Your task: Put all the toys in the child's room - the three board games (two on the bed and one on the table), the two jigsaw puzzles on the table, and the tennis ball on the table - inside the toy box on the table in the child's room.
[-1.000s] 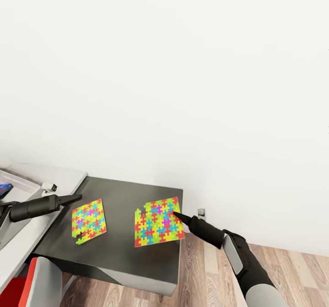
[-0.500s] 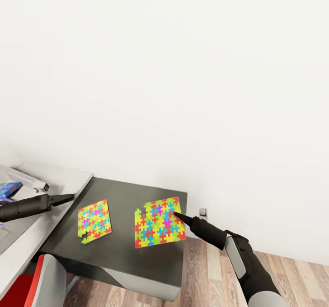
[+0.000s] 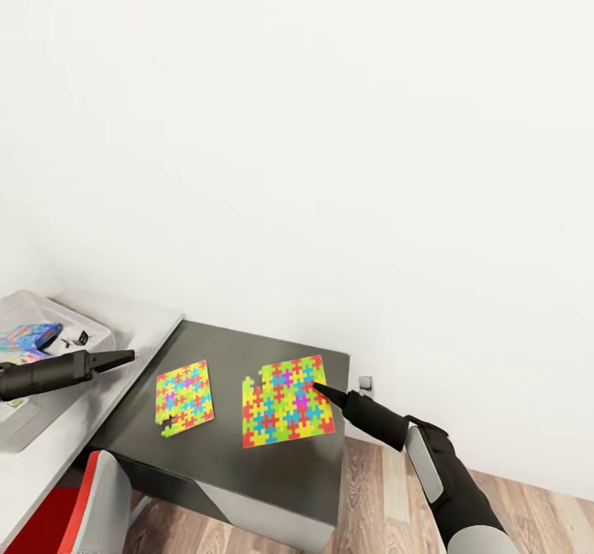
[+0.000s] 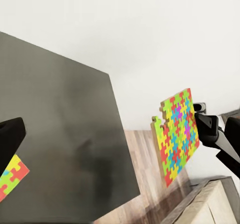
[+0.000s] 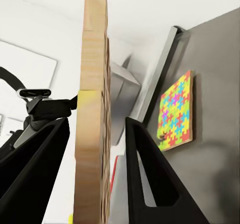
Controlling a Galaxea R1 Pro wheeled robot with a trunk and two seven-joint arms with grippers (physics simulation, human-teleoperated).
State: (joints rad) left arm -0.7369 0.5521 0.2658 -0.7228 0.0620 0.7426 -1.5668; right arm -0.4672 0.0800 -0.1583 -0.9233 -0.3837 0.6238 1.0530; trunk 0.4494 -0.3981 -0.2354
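Puzzle pinched by its edge over the table's dark end.
The larger puzzle (image 3: 286,401) is clamped on edge between the right gripper's (image 3: 318,388) fingers, lifted. The smaller puzzle (image 3: 185,397) lies flat on the table (image 3: 247,471). The left gripper (image 3: 125,357) hovers beside the toy box (image 3: 33,430); whether it is spread cannot be told.

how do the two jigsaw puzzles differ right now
The right jigsaw puzzle looks larger in the head view; the left jigsaw puzzle looks smaller. The right gripper is clamped on the right puzzle's edge, and the left wrist view shows that puzzle lifted clear of the table; the left puzzle lies flat on the dark table section, untouched, with the left gripper apart from it. Both are thin slabs of yellow, pink, green and blue interlocking pieces.
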